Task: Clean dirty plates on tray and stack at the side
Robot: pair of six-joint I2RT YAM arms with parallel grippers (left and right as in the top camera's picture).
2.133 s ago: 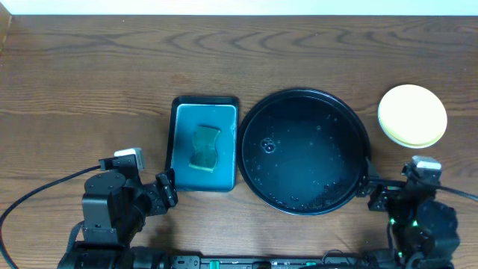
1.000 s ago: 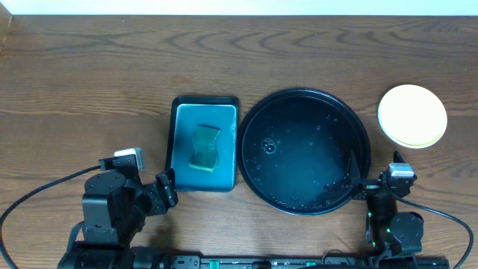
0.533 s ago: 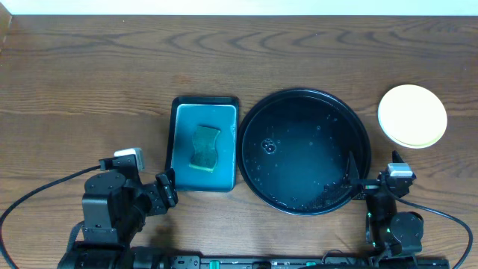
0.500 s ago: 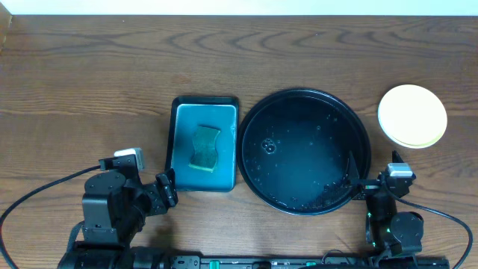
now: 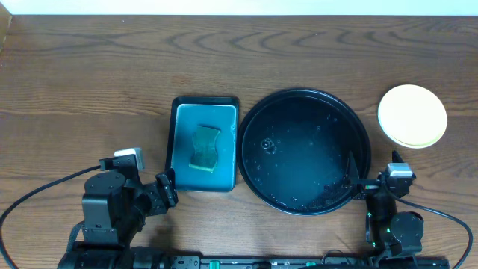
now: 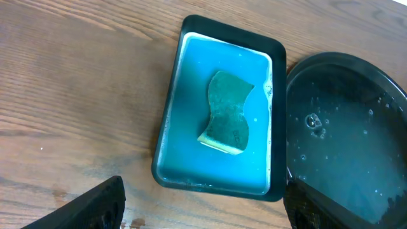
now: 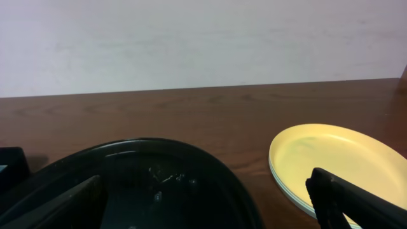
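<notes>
Both arms sit folded low at the bench's (image 5: 89,75) near edge. The right hand (image 5: 377,181), fingers spread wide and gripping nothing, points level past the black tray's (image 5: 299,112) near-right rim. The plates (image 5: 412,115), yellow uppermost, lie stacked beyond it, apart. The left hand (image 5: 166,190), likewise spread, faces the teal tray (image 5: 179,112) holding a sponge (image 5: 204,147).

— What's on the wooden table (image 5: 89,67)?
— A small teal tray (image 5: 169,146) left of centre, a round black tray (image 5: 304,91) just beside it, and plates (image 5: 412,116) stacked apart at the right.
</notes>
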